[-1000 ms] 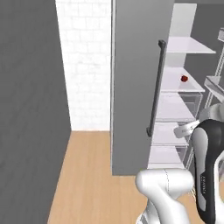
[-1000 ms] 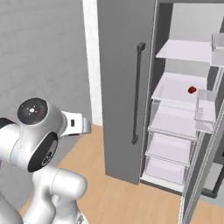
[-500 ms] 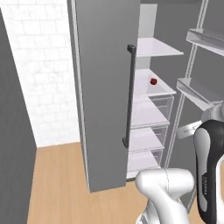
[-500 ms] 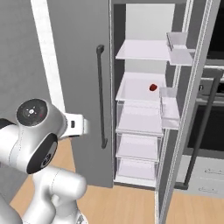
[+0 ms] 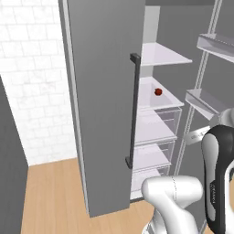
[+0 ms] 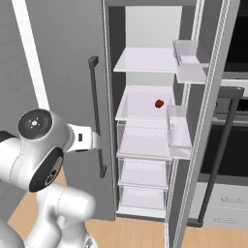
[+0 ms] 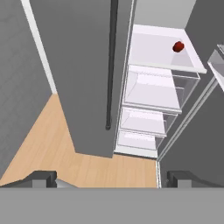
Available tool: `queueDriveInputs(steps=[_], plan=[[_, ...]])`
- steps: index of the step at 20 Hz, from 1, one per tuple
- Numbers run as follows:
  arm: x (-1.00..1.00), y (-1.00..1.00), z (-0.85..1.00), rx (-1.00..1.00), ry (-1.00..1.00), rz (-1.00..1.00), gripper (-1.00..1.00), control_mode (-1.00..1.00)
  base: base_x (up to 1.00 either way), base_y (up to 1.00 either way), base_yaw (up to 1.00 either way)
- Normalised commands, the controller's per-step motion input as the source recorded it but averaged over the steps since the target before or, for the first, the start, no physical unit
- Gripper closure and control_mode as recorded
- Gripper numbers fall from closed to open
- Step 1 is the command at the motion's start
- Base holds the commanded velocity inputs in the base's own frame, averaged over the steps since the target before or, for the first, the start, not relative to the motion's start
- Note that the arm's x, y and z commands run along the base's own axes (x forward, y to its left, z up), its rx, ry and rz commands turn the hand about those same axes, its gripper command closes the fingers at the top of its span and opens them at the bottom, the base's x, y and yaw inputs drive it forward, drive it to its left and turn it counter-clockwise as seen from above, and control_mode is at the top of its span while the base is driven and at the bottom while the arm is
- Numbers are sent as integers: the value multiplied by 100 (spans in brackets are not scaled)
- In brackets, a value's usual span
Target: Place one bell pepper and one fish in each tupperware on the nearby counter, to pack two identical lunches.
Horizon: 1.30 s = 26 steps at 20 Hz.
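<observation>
One grey fridge door [image 6: 72, 97] with a dark vertical handle [image 6: 97, 116] stands on the left; the open fridge [image 6: 145, 145] sits right of it. A red bell pepper [image 6: 159, 103] rests alone on the middle shelf [image 6: 138, 109], above clear drawers [image 6: 143, 140]. The tool [image 7: 111, 179] hangs spread wide with nothing between its tips, well apart from the pepper.
</observation>
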Motion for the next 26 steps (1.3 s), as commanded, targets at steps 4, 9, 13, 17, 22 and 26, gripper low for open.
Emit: queueDriveInputs(steps=[4,9,13,17,22,26], plan=[[0,0,0,0,0,0,-100,100,9,-36,-13],[0,0,0,0,0,0,-100,100,5,-38,-13],[0,0,0,0,0,0,-100,100,29,-9,-10],[0,0,0,0,0,0,-100,100,65,2,-2],[0,0,0,0,0,0,-100,100,69,0,-1],[0,0,0,0,0,0,-100,100,40,-12,0]])
